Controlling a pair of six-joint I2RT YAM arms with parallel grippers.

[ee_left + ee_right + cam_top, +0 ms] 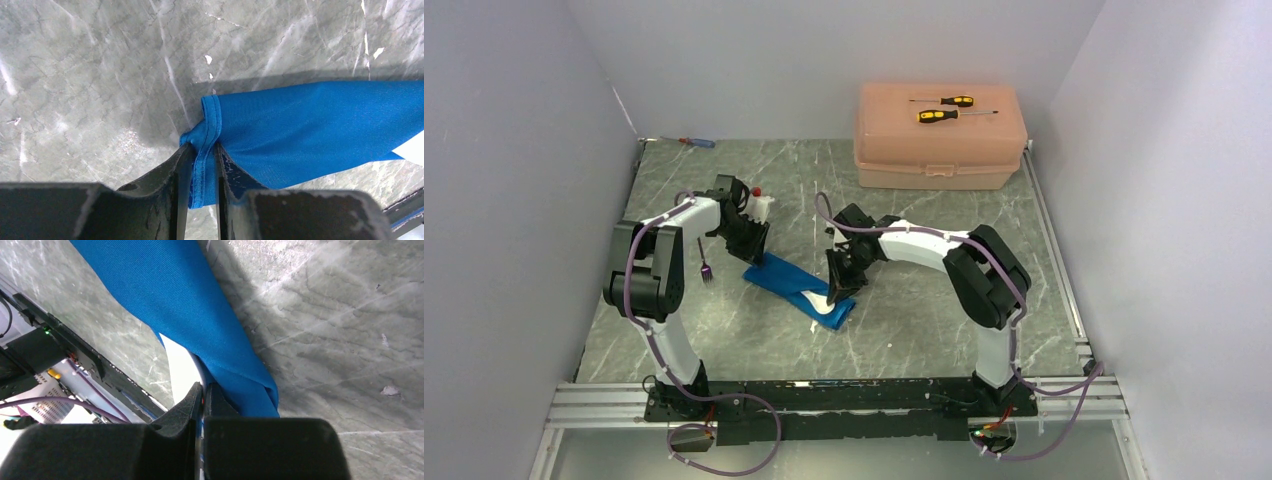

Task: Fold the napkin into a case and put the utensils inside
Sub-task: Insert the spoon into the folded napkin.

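**Item: folded napkin, held at both ends**

- Napkin [789, 285]: bright blue cloth, folded to a slim strip and low over the tabletop [904, 320]. Its long axis runs straight from one gripper to the other.
- Left gripper [200, 150]: closed on the hemmed corner of the napkin. The rest of the strip stretches away from its fingertips toward the right arm.
- Right gripper [202, 390]: closed on the opposite end, with the cloth running forward from its fingertips.
- White patch: a white piece shows at the napkin's end just beside the right gripper. It cannot be told whether it is the napkin's own cloth or something tucked inside the fold.
- Fork [705, 266]: dark purple, lying on the tabletop beside the left gripper, on the side away from the napkin.
- Judgement: the left arm is the nearer one for fetching the fork.
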